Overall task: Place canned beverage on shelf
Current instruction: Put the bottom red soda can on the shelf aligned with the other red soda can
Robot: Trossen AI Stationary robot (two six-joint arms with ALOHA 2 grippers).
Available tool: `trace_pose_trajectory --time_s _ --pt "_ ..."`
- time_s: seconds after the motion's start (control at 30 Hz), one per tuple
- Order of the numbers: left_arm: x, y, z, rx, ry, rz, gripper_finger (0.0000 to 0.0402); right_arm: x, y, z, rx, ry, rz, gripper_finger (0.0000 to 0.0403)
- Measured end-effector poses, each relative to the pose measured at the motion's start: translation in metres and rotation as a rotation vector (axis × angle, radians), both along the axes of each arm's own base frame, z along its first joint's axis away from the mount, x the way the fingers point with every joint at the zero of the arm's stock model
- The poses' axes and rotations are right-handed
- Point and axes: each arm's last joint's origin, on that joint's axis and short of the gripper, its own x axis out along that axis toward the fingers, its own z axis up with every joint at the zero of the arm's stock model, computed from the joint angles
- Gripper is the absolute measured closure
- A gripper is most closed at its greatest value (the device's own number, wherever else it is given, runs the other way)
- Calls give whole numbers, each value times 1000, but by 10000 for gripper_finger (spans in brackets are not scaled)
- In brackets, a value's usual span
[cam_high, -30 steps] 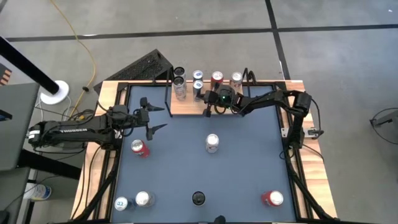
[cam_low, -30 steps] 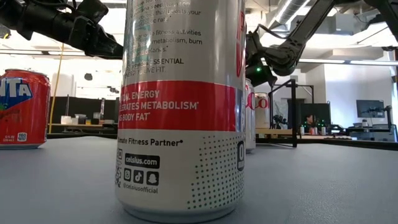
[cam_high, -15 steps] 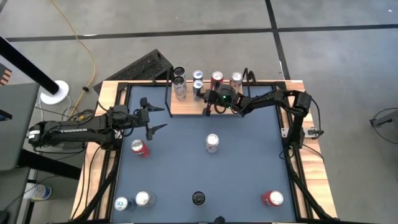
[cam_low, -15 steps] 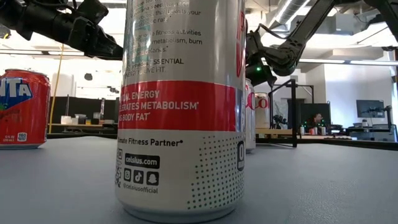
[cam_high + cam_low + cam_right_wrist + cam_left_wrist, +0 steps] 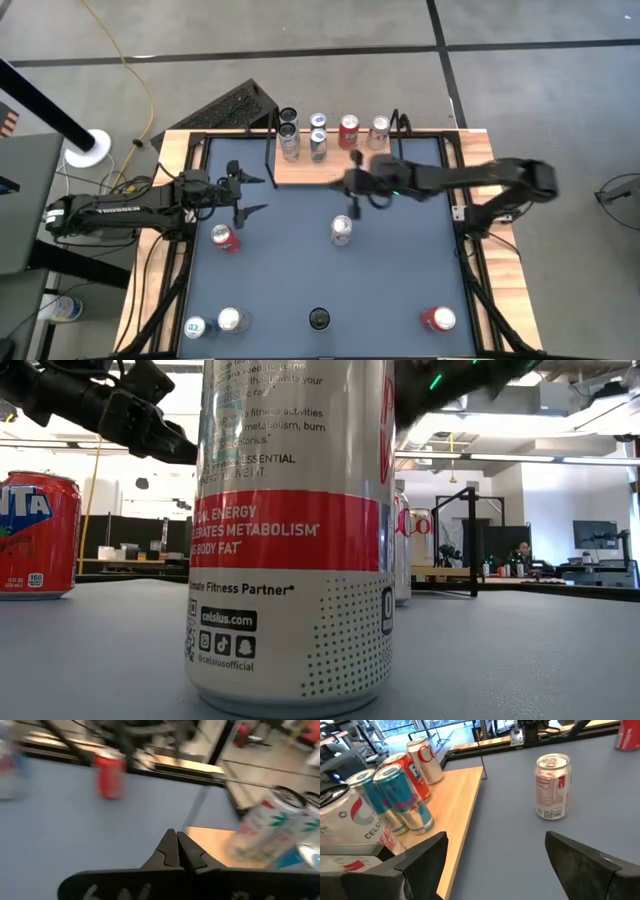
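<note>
The shelf (image 5: pixel 302 171), a light-wood board with black wire uprights, lies at the table's far edge. Several cans stand upright on it, among them a red can (image 5: pixel 348 131) and a silver can (image 5: pixel 379 128). A silver canned beverage (image 5: pixel 341 230) stands upright on the blue table's middle, also seen in the left wrist view (image 5: pixel 552 785). My right gripper (image 5: pixel 355 196) hovers shut and holding nothing between the shelf and that can; its shut tips show in its wrist view (image 5: pixel 176 845). My left gripper (image 5: pixel 246 191) waits open near the table's left edge, level, holding nothing (image 5: pixel 495 865).
A red can (image 5: pixel 224 238) stands near my left gripper. Two cans (image 5: pixel 231 319) are at the near left, a dark can (image 5: pixel 319 319) at the near middle and a red can (image 5: pixel 437 319) at the near right. In the low view one tall can (image 5: pixel 290 530) stands close to the camera.
My right gripper has drawn away from the cans on the shelf toward the table's near edge and has risen, staying shut and holding nothing; most of this came in the last half second. The cans on the shelf stay upright.
</note>
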Motion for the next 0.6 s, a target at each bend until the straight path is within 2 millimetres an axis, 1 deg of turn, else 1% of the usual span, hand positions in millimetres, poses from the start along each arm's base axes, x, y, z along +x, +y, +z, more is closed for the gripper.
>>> trace_pose_trajectory --time_s 0.1,0.23,0.37,0.47,0.6 --pt "0 0 0 -12 -4 0 79 -26 28 22 136 -15 41 403" --pt "0 0 0 -28 -9 2 79 -55 59 34 373 36 71 403" --pt "0 -1 2 -37 -29 -18 79 -73 89 37 552 98 116 403" --pt "-2 -1 5 -60 -59 -15 79 -81 114 35 656 158 169 403" --pt "-6 -2 8 -60 -83 -15 79 -96 151 28 828 333 251 403"
